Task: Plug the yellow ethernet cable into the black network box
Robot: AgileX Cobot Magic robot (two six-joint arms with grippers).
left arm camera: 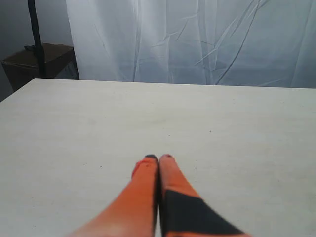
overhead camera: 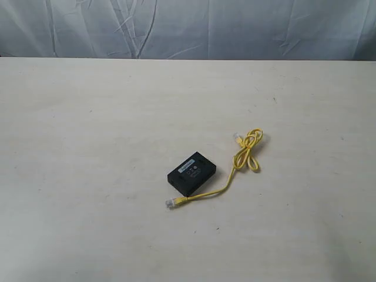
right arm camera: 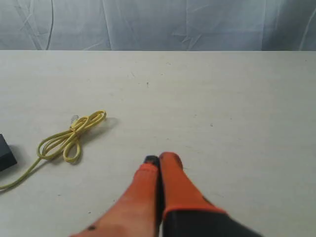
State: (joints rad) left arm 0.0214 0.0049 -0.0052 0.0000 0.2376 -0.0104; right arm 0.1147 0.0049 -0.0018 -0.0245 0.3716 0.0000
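Observation:
The black network box (overhead camera: 191,172) lies flat near the middle of the table, a white label strip on its top. The yellow ethernet cable (overhead camera: 247,154) lies to its right, its knotted loop behind and one clear plug (overhead camera: 170,203) resting just in front of the box, outside it. In the right wrist view the cable loop (right arm camera: 69,137) and a corner of the box (right arm camera: 6,153) show off to one side. My right gripper (right arm camera: 159,160) is shut and empty over bare table. My left gripper (left arm camera: 158,158) is also shut with nothing in it. Neither arm shows in the exterior view.
The pale table (overhead camera: 88,147) stretches wide around the box and cable. A wrinkled white curtain (overhead camera: 194,26) hangs behind its far edge. A dark stand and box (left arm camera: 37,59) sit beyond one table corner in the left wrist view.

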